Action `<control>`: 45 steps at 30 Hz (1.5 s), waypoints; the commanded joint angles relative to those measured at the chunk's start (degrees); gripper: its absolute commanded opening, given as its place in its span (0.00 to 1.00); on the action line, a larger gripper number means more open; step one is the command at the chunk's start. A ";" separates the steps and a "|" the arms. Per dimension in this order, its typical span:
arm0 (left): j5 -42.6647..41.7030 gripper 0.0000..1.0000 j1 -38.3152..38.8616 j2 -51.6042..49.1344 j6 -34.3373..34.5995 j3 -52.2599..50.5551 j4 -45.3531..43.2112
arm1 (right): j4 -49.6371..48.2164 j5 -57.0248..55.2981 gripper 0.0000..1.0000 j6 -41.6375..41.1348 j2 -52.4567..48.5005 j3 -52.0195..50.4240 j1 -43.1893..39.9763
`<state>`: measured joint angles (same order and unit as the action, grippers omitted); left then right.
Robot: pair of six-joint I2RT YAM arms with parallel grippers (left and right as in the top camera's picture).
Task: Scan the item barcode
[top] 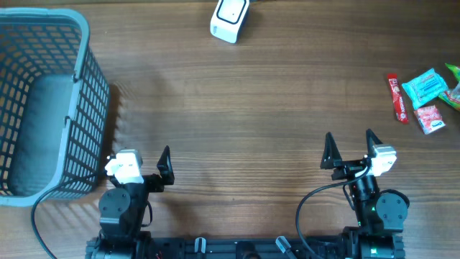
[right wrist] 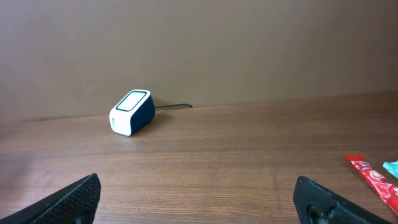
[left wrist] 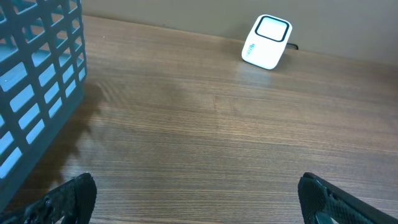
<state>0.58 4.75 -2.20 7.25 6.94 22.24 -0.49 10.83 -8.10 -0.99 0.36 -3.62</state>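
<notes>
Wood-grain table (top: 251, 108) fills the overhead view, and the right wrist view shows a plain brown wall (right wrist: 249, 43) behind it. The packets (top: 424, 97) lie in a loose cluster at the right edge of the overhead frame, above the middle. A red stick (top: 397, 98) is on the cluster's left, with a teal packet (top: 425, 86) just beside it. A red-and-white packet (top: 431, 119) lies below that, and a green packet (top: 454, 72) is cut by the frame edge. In the right wrist view the red stick (right wrist: 370, 177) shows at lower right.

The scanner (top: 230, 19), white with a dark-rimmed light screen, sits at top centre of the overhead frame, well apart from the packets. Its cable (right wrist: 174, 106) runs off toward the wall.

The right gripper (top: 350, 144) is at lower right, below and left of the packets. Its jaws are spread wide with only bare table between them. The left gripper (top: 140, 160) is at lower left, also spread wide and empty, just beside the lower right corner of the basket (top: 86, 86). That grey-blue basket takes up the upper left of the frame.
</notes>
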 commanded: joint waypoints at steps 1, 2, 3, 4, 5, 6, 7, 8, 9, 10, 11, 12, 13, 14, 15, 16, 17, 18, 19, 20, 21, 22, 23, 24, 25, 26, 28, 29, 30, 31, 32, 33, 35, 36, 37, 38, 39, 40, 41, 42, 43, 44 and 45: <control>0.33 1.00 -0.09 0.31 0.55 -0.26 -0.20 | -0.28 -0.96 1.00 0.55 0.79 -0.07 0.28; 0.35 1.00 -0.09 0.31 0.55 -0.26 -0.20 | -0.28 -0.96 1.00 0.55 0.79 -0.07 0.28; 0.35 1.00 -0.09 0.31 0.55 -0.26 -0.20 | -0.28 -0.96 1.00 0.55 0.79 -0.07 0.28; 0.33 1.00 -0.09 0.31 0.55 -0.26 -0.20 | -0.28 -0.96 1.00 0.55 0.79 -0.07 0.28; 0.37 1.00 -0.09 0.31 0.52 -0.26 -0.20 | -0.28 -0.96 1.00 0.55 0.79 -0.07 0.28; 0.61 1.00 -0.09 0.31 0.52 -0.26 -0.20 | -0.28 -0.96 1.00 0.55 0.79 -0.07 0.28; 0.76 1.00 -0.11 0.31 0.50 -0.26 -0.24 | -0.28 -0.96 1.00 0.55 0.79 -0.07 0.28; 1.25 1.00 -0.15 0.31 0.52 -0.26 -0.55 | -0.28 -0.96 1.00 0.55 0.79 -0.07 0.28; 1.20 1.00 -0.15 0.31 0.79 -0.39 -2.71 | -0.28 -0.96 1.00 0.55 0.79 -0.07 0.28; 1.79 1.00 -0.15 0.33 0.72 -1.11 -5.99 | -0.28 -0.96 1.00 0.55 0.79 -0.07 0.28; 2.93 1.00 -0.15 0.37 0.72 -1.86 -8.72 | -0.28 -0.96 1.00 0.52 0.79 -0.07 0.28; 4.00 1.00 -0.15 0.37 0.72 -2.23 -10.62 | -0.28 -0.96 1.00 0.55 0.79 -0.07 0.28; 5.18 1.00 -0.15 0.37 0.72 -2.23 -12.76 | -0.28 -0.96 1.00 0.55 0.79 -0.07 0.28; 5.75 1.00 -0.15 0.37 0.68 -2.23 -13.75 | -0.28 -0.96 1.00 0.55 0.79 -0.07 0.28; 6.88 1.00 -0.22 0.37 0.68 -2.23 -13.97 | -0.28 -0.96 1.00 0.55 0.79 -0.07 0.28; 7.02 1.00 -1.03 0.37 0.70 -2.29 -13.94 | -0.28 -0.96 1.00 0.55 0.79 -0.07 0.28; 6.75 1.00 -2.12 0.37 0.74 -2.58 -13.97 | -0.28 -0.96 1.00 0.57 0.79 -0.07 0.28; 6.34 1.00 -3.74 0.42 0.74 -3.30 -14.08 | -0.28 -0.96 1.00 0.52 0.79 -0.07 0.28; 6.32 1.00 -4.39 0.70 0.76 -3.93 -14.05 | -0.28 -0.96 1.00 0.55 0.79 -0.07 0.28; 6.14 1.00 -4.76 1.38 0.70 -4.70 -14.29 | -0.28 -0.96 1.00 0.55 0.79 -0.07 0.28; 6.14 1.00 -4.83 1.90 0.72 -4.76 -14.56 | -0.28 -0.96 1.00 0.55 0.79 -0.07 0.28; 5.92 1.00 -4.83 2.01 0.72 -4.79 -14.58 | -0.28 -0.96 1.00 0.55 0.79 -0.07 0.28; 5.92 1.00 -4.83 2.01 0.72 -4.81 -14.56 | -0.28 -0.96 1.00 0.55 0.79 -0.07 0.28; 5.86 1.00 -4.83 2.01 0.72 -4.81 -14.56 | -0.28 -0.96 1.00 0.52 0.79 -0.07 0.28; 5.44 1.00 -4.83 2.01 0.72 -4.81 -14.56 | -0.28 -0.96 1.00 0.57 0.79 -0.07 0.28; 4.48 1.00 -4.83 2.01 0.74 -4.81 -14.56 | -0.28 -0.96 1.00 0.52 0.79 -0.07 0.28; 2.71 1.00 -4.83 2.01 0.74 -4.81 -14.58 | -0.28 -0.96 1.00 0.52 0.79 -0.07 0.28; 2.71 1.00 -4.83 2.01 0.74 -4.87 -14.71 | -0.28 -0.96 1.00 0.55 0.79 -0.07 0.28; 2.71 1.00 -4.87 2.01 0.74 -5.03 -15.06 | -0.28 -0.96 1.00 0.52 0.79 -0.07 0.28; 2.71 1.00 -4.90 2.01 0.74 -5.35 -15.82 | -0.28 -0.96 1.00 0.55 0.79 -0.07 0.28; 2.71 1.00 -4.87 2.01 0.74 -6.14 -17.59 | -0.28 -0.96 1.00 0.55 0.79 -0.07 0.28; 2.71 1.00 -4.87 2.01 0.72 -6.60 -18.40 | -0.28 -0.96 1.00 0.55 0.79 -0.07 0.28; 2.71 1.00 -4.90 2.01 0.74 -6.60 -18.43 | -0.28 -0.96 1.00 0.55 0.79 -0.07 0.28; 2.71 1.00 -4.87 2.01 0.74 -6.60 -18.43 | -0.28 -0.96 1.00 0.55 0.79 -0.07 0.28; 2.71 1.00 -4.87 2.01 0.74 -6.60 -18.43 | -0.28 -0.96 1.00 0.55 0.79 -0.07 0.28; 2.71 1.00 -4.87 2.01 0.74 -6.60 -18.43 | -0.28 -0.96 1.00 0.55 0.79 -0.07 0.28; 2.71 1.00 -4.87 2.01 0.74 -6.60 -18.43 | -0.28 -0.96 1.00 0.55 0.79 -0.07 0.28; 2.71 1.00 -4.87 2.01 0.74 -6.60 -18.43 | -0.28 -0.96 1.00 0.55 0.79 -0.07 0.28; 2.71 1.00 -4.87 1.99 0.74 -6.60 -18.43 | -0.28 -0.96 1.00 0.55 0.79 -0.07 0.28; 2.71 1.00 -4.87 1.97 0.74 -6.60 -18.43 | -0.28 -0.96 1.00 0.55 0.79 -0.07 0.28; 2.71 1.00 -4.87 1.97 0.74 -6.60 -18.43 | -0.28 -0.96 1.00 0.55 0.79 -0.07 0.28; 2.71 1.00 -4.87 1.92 0.74 -6.60 -18.43 | -0.28 -0.96 1.00 0.52 0.79 -0.07 0.28; 2.71 1.00 -4.87 1.92 0.74 -6.60 -18.43 | -0.28 -0.96 1.00 0.55 0.79 -0.07 0.28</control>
<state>3.99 0.25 -0.80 7.66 0.95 4.21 -0.49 10.83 -8.10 -0.97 0.36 -3.62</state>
